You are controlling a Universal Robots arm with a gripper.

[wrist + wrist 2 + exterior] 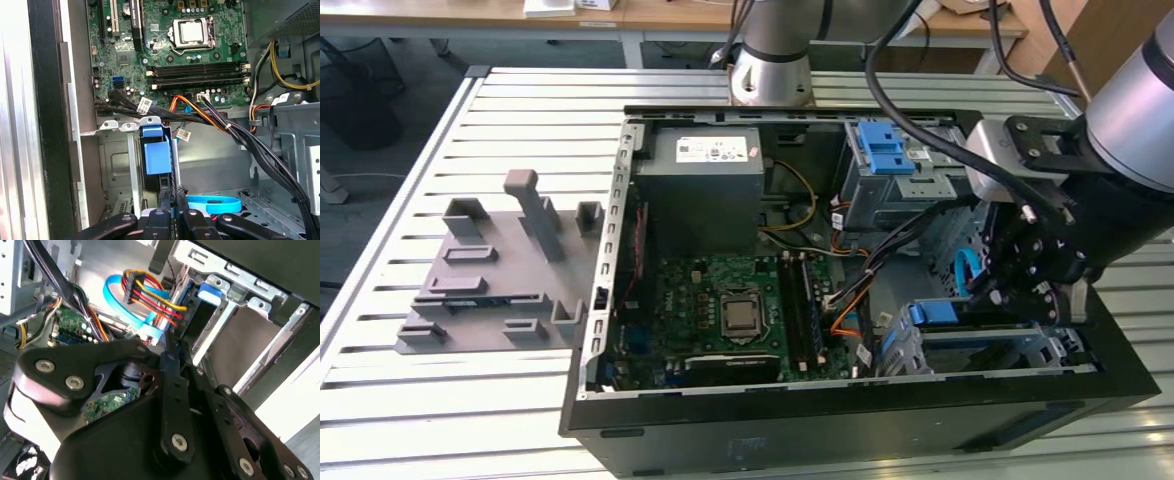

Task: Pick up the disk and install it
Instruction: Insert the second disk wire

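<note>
Hand reaches low inside the open computer case, over the drive cage at the exterior view's right. Fingers pinched together, apparently gripping the disk edge-on, its blue carrier seated in the cage slot.

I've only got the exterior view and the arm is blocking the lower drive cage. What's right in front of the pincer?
Observer: In the first wrist view the pincer points at a blue latch on the metal cage.
Operator: Any cables close by?
Observer: A flat blue cable lies looped on the case floor beside the pincer.
Operator: Is the disk in there?
Observer: I cannot tell. The second wrist view shows red, yellow and orange wires ending in a black plug next to the cage.
</note>
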